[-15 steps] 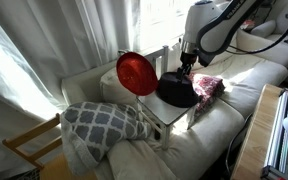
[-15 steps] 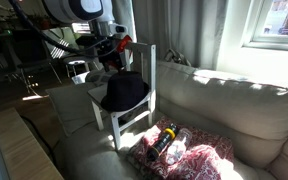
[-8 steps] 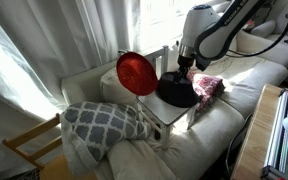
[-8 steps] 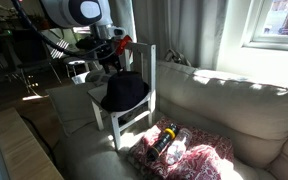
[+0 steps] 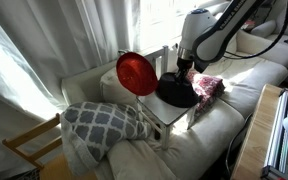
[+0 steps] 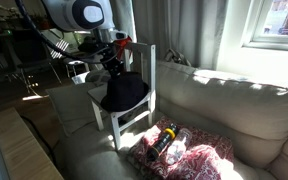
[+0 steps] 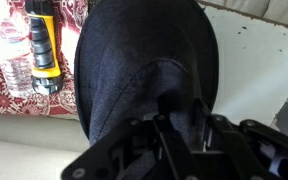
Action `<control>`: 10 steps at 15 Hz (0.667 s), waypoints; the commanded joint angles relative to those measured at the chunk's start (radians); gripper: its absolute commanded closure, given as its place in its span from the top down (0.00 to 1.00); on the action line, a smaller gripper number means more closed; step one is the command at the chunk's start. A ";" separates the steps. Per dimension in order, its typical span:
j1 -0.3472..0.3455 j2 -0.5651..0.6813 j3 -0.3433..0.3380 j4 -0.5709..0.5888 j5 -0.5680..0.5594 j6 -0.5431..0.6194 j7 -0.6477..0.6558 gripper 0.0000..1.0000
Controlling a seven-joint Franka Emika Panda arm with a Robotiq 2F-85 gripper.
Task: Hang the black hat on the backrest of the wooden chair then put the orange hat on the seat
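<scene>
The black hat lies floppy on the seat of the pale wooden chair, which stands on the sofa. My gripper is down on the hat's crown. In the wrist view the gripper pinches a raised fold of the black hat. The orange hat stands on edge like a disc against the backrest. Only a sliver of the orange hat shows behind the arm.
A pink patterned cloth bundle lies on the sofa beside the chair, with a water bottle and a yellow-black tool on it. A grey-and-white cushion and a bare-wood chair frame sit farther along.
The gripper has dropped a little onto the black hat and its jaws have closed from wide open onto the fabric. Both hats stay in place.
</scene>
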 commanded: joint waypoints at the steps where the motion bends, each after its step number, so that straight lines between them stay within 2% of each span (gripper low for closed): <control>1: 0.020 0.046 -0.026 0.024 -0.025 0.026 0.042 0.01; 3: 0.016 0.037 -0.041 0.029 -0.033 -0.003 0.041 0.00; 4: 0.032 0.027 -0.076 0.028 -0.065 -0.018 0.066 0.00; 10: -0.017 -0.062 -0.130 0.014 -0.114 -0.092 0.023 0.02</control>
